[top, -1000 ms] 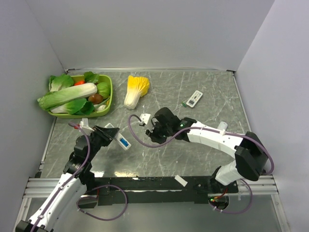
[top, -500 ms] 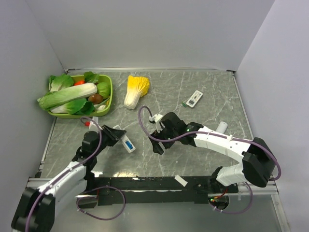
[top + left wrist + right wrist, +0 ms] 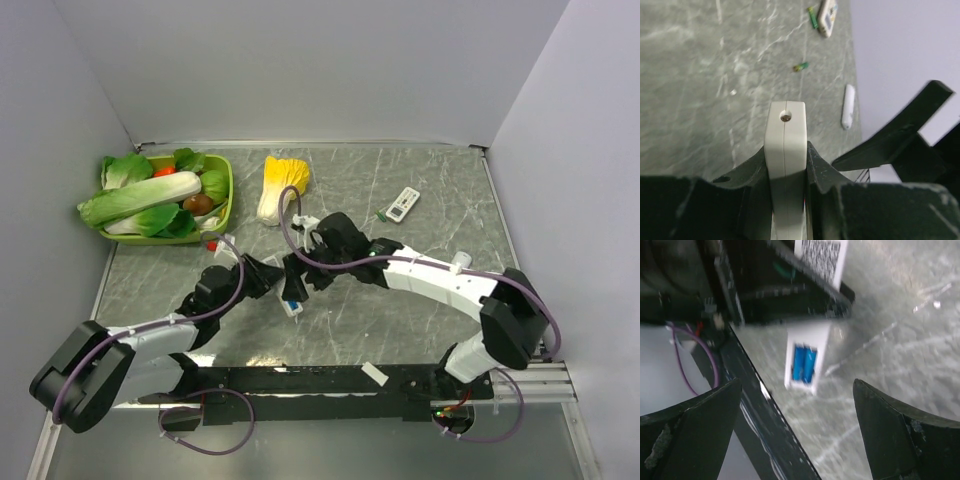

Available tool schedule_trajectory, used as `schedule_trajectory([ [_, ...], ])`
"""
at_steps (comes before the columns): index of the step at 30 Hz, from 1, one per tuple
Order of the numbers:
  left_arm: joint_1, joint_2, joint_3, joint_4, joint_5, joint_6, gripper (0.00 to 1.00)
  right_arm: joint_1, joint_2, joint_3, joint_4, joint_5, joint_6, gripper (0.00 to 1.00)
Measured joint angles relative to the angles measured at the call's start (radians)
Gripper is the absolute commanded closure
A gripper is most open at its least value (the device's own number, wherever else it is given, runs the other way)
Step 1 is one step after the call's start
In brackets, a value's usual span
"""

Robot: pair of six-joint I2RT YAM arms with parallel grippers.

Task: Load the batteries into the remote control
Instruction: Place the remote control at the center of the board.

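Note:
My left gripper (image 3: 270, 280) reaches low over the table and is shut on a white remote control (image 3: 291, 302), its jaws pressed on both broad faces (image 3: 785, 125). Two blue batteries (image 3: 804, 363) lie side by side in the remote's open compartment. My right gripper (image 3: 303, 272) hovers right beside the remote, open, with its fingers spread wide (image 3: 797, 384) and nothing between them. A second remote (image 3: 402, 204) lies at the back right with a green battery (image 3: 382, 215) next to it. Another loose battery (image 3: 800, 66) lies on the table further out.
A green basket (image 3: 229, 196) of toy vegetables sits at the back left, with a yellow cabbage (image 3: 282, 185) beside it. A small white cylinder (image 3: 460, 260) lies by the right arm. Grey walls close in the table on three sides.
My left arm swung right and lower, carrying the remote toward the middle. My right gripper went from nearly shut to wide open and shifted left to the remote.

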Motion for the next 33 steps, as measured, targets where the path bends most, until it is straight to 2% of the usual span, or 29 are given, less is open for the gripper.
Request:
schedule_trajectory([
  [7, -0.044, 0.012, 0.024, 0.038, -0.066, -0.026, 0.98, 0.022, 0.136, 0.102, -0.001, 0.059, 0.048, 0.02],
  [10, -0.051, 0.011, 0.024, 0.034, -0.098, -0.042, 0.98, 0.035, 0.182, 0.120, -0.016, 0.080, 0.045, 0.15],
  [13, -0.056, 0.010, 0.024, 0.027, -0.121, -0.053, 0.95, 0.056, 0.211, 0.132, -0.040, 0.106, 0.029, 0.46],
  [14, -0.058, 0.006, 0.024, 0.021, -0.128, -0.058, 0.89, 0.063, 0.216, 0.134, -0.046, 0.114, 0.023, 0.65],
  [16, -0.059, -0.003, 0.025, 0.008, -0.137, -0.063, 0.82, 0.072, 0.217, 0.135, -0.060, 0.131, 0.005, 0.80],
  [17, -0.059, -0.010, 0.025, -0.002, -0.140, -0.065, 0.72, 0.077, 0.217, 0.135, -0.062, 0.143, 0.003, 0.91],
  [19, -0.061, -0.028, 0.026, -0.028, -0.151, -0.063, 0.57, 0.079, 0.217, 0.137, -0.065, 0.152, -0.019, 0.97],
  [20, -0.061, -0.043, 0.026, -0.043, -0.158, -0.062, 0.43, 0.081, 0.217, 0.138, -0.068, 0.155, -0.035, 0.98],
  [22, -0.061, -0.092, 0.026, -0.085, -0.175, -0.052, 0.31, 0.084, 0.216, 0.139, -0.088, 0.188, -0.087, 0.98],
  [23, -0.059, -0.130, 0.027, -0.113, -0.186, -0.042, 0.21, 0.082, 0.216, 0.139, -0.106, 0.204, -0.119, 0.98],
  [26, -0.046, -0.269, 0.034, -0.227, -0.232, -0.002, 0.09, 0.074, 0.216, 0.138, -0.162, 0.244, -0.230, 0.96],
  [29, -0.040, -0.428, 0.058, -0.368, -0.283, 0.042, 0.02, 0.066, 0.218, 0.138, -0.208, 0.269, -0.347, 0.91],
  [33, -0.036, -0.627, 0.091, -0.576, -0.356, 0.103, 0.01, 0.062, 0.246, 0.151, -0.248, 0.264, -0.489, 0.80],
])
